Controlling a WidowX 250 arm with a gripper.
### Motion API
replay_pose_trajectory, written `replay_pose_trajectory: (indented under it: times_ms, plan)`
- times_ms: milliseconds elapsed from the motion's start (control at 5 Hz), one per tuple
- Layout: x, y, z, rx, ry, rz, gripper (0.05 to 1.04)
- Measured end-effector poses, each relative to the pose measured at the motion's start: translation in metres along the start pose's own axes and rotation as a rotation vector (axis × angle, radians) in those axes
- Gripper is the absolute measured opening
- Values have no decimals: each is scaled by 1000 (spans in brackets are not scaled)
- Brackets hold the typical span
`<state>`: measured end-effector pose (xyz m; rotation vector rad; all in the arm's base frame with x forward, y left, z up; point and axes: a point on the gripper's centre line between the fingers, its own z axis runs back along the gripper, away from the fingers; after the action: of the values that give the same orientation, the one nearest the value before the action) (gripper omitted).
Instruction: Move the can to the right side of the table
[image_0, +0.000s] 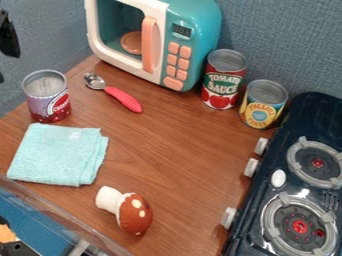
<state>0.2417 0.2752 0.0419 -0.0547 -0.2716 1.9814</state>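
A black part of the gripper (8, 37) shows at the upper left edge, above and left of the purple and red can, apart from it. That can (48, 102) stands upright at the left of the wooden table (180, 145), just behind the folded cloth. Two more cans stand upright at the back right: a red and green one (224, 82) beside the toy microwave, and a yellow one (262, 107) near the stove.
A teal toy microwave (194, 30) stands at the back. A red-handled spoon (122, 99) lies before it. The light blue cloth (57, 155) is at the left, a toy mushroom (135, 215) at the front, and a dark toy stove (267, 190) along the right.
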Motion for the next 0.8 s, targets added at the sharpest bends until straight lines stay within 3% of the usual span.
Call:
replay_pose_trajectory:
  times_ms: [400,800]
  plan:
    - [-5,0,-36,77,43,8,1000]
    - [-31,3,-45,102,72,-26,1000]
